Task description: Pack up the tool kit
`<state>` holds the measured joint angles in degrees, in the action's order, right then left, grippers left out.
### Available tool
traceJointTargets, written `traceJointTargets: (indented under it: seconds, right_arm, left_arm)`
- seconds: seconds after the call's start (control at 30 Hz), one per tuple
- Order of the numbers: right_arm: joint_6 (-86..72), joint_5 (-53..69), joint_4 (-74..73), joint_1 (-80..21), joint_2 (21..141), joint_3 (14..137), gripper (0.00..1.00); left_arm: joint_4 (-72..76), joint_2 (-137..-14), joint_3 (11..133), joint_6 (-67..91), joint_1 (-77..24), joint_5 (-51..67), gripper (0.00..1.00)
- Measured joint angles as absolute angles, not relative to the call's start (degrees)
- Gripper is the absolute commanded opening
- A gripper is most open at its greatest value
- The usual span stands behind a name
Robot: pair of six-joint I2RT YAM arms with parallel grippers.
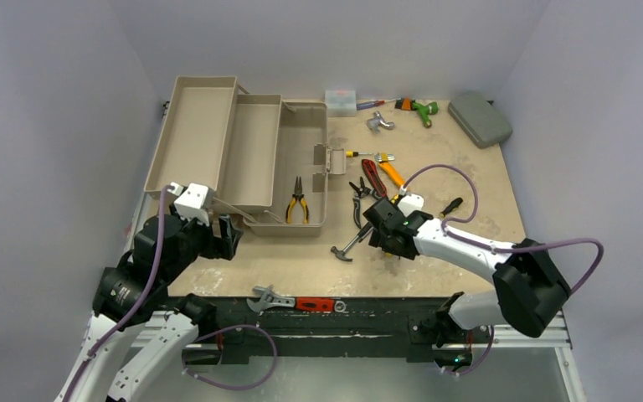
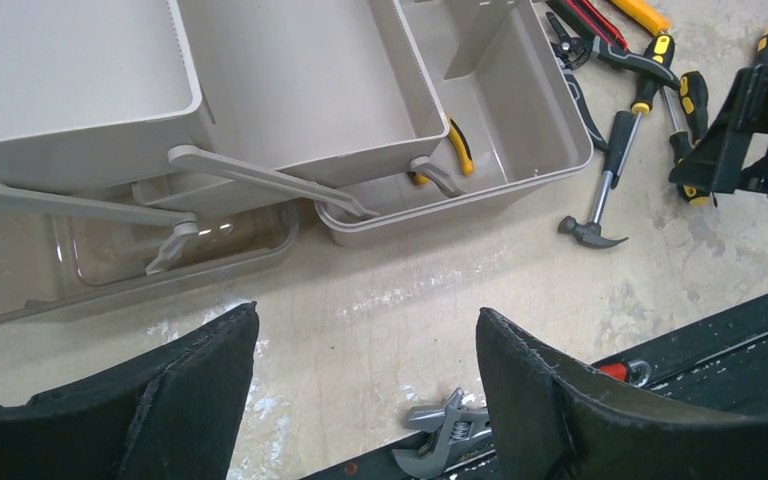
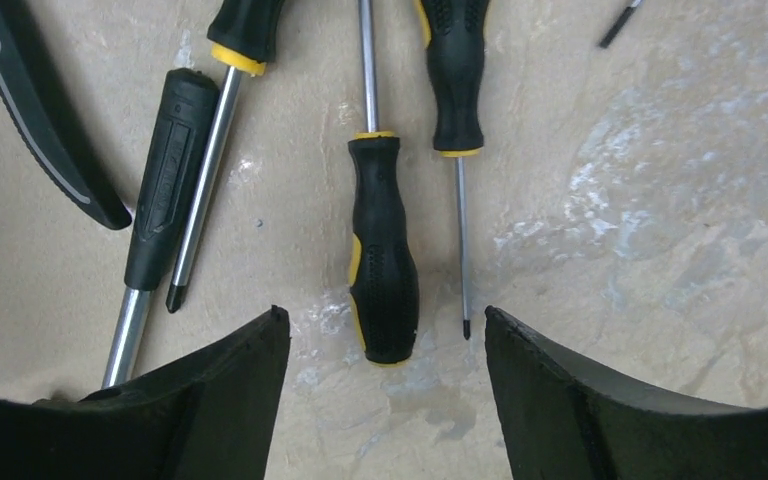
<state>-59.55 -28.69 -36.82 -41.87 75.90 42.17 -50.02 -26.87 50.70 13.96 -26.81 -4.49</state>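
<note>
Early going: only 1 pair of pliers (image 1: pixel 298 203) sits in the open toolbox (image 1: pixel 197 126), far left on the counter (image 1: pixel 460 180). Right gripper (image 3: pixel 380 395) hovers open over a screwdriver (image 3: pixel 384 250); left gripper (image 2: pixel 365 335) open, empty.

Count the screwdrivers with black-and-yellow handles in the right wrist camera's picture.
3. The centre screwdriver lies handle-down; the right screwdriver tip-down beside it; the left screwdriver, tip-down, handle cropped at the top. More may lie outside the frame.

Overhead view looks down — wrist views closer, both catching the screwdrivers (image 3: pixel 383 250).
</note>
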Motion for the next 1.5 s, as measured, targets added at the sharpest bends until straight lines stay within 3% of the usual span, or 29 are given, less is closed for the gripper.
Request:
traceJointTargets:
  seconds: [0.1,0.17,0.27,0.3,0.5,0.67,0.87,1.0,1.27,1.5]
  right_arm:
    - [-59.09,-27.20,-34.61,-41.87,79.15,42.13,0.52]
    - [-58.87,-26.50,-33.52,-41.87,81.01,42.13,0.36]
    - [-58.81,-25.69,-32.16,-41.87,83.31,42.13,0.03]
    - [-58.61,-25.71,-32.10,-41.87,83.48,42.30,0.00]
    - [-59.16,-26.35,-35.53,-41.87,82.61,44.31,0.00]
    - [-54.98,-27.20,-37.41,-41.87,73.03,44.73,0.00]
    - [-43.57,-18.65,-27.62,-41.71,57.12,44.14,0.00]
    - [-37.74,-11.20,-18.94,-41.71,53.60,44.40,0.00]
    - [-32.10,2.46,-10.44,-41.71,70.26,56.36,0.00]
    - [-31.88,7.49,-6.28,-41.82,86.72,66.65,0.01]
  left_arm:
    - [-50.09,-26.26,50.70,13.96,-26.81,-4.47,0.77]
    - [-50.15,-25.76,50.70,13.96,-26.83,-4.49,0.77]
    - [-50.30,-25.32,50.70,13.96,-26.81,-4.51,0.77]
    - [-50.30,-25.32,50.70,13.98,-26.83,-4.51,0.77]
    - [-50.39,-25.32,50.70,13.98,-26.83,-5.02,0.77]
    - [-50.43,-25.02,50.70,13.96,-26.83,-4.75,0.77]
    - [-49.84,-23.75,50.70,13.89,-26.83,-2.26,0.78]
    - [-49.74,-23.90,50.70,13.89,-26.83,-0.93,0.78]
    - [-49.21,-24.01,50.70,13.87,-26.83,-0.67,0.78]
    - [-48.95,-23.99,50.70,13.87,-26.83,-0.67,0.78]
